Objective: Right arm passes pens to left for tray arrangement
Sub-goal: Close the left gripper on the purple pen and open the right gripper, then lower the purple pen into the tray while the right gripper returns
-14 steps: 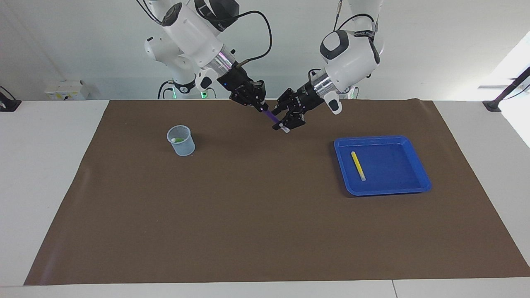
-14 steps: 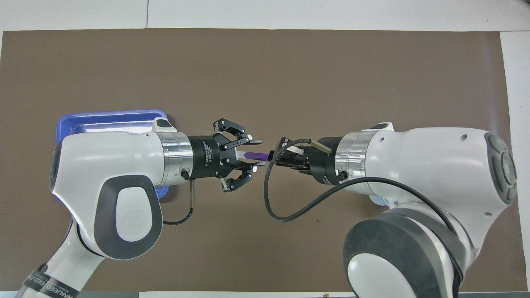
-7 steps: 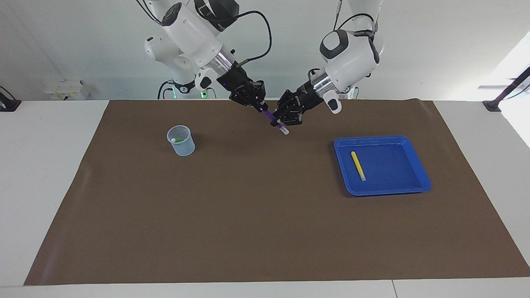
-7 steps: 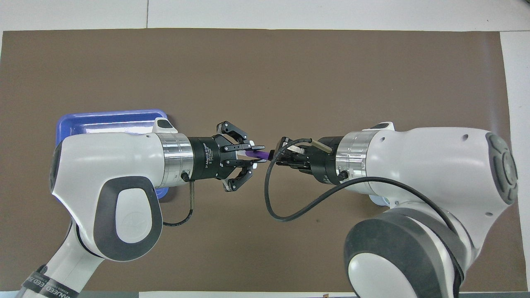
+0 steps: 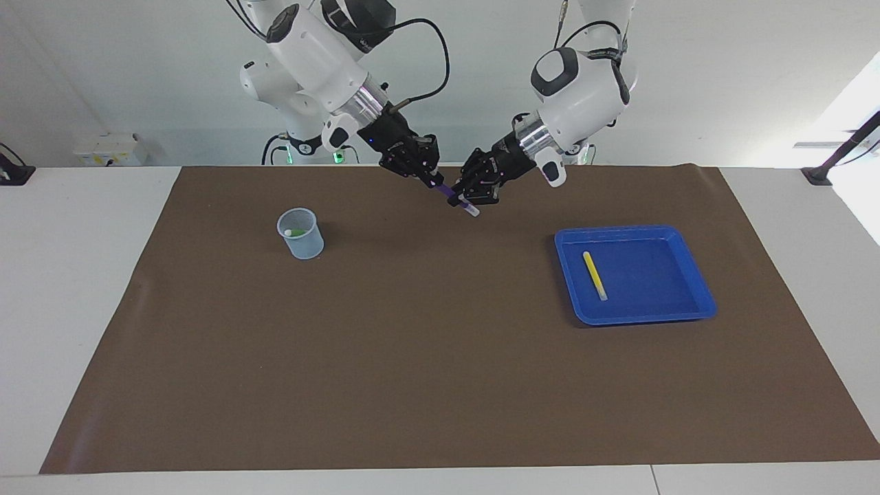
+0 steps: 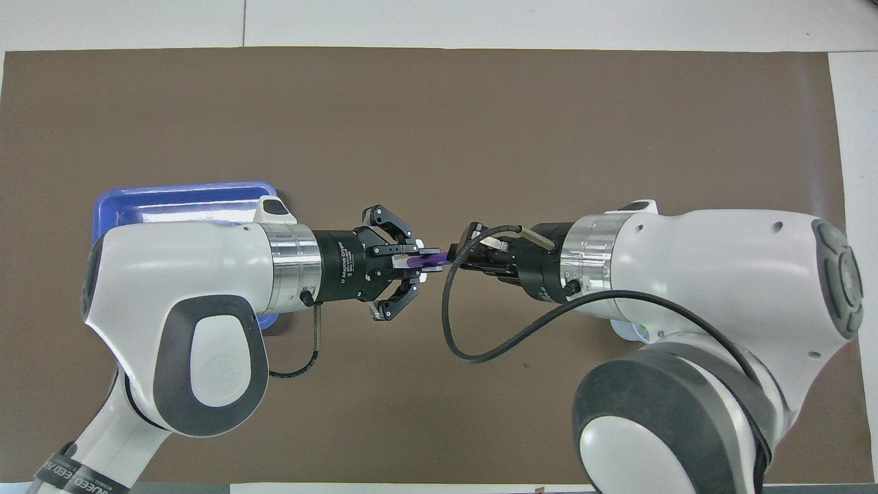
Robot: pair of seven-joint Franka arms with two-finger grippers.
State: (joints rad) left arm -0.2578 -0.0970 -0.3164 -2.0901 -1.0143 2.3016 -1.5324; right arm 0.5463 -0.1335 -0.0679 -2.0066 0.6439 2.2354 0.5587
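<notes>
Pens are what we follow here: a slim purple marker pen with a pale tip hangs in the air at the upper middle of the facing frame, above the brown table mat. We see it pinched at both ends. Our right gripper, coming from the upper left of that frame, clamps the upper end, and our left gripper, coming from the upper right, has its fingers pressed onto the lower part near the pale tip. In the overhead frame the two grippers meet at the centre, the purple pen bridging them.

A slim yellow marker pen lies flat inside the shallow bright blue plastic tray at the right of the facing frame. At the left, a small translucent bluish cup stands upright on the mat, with a green pen showing inside it.
</notes>
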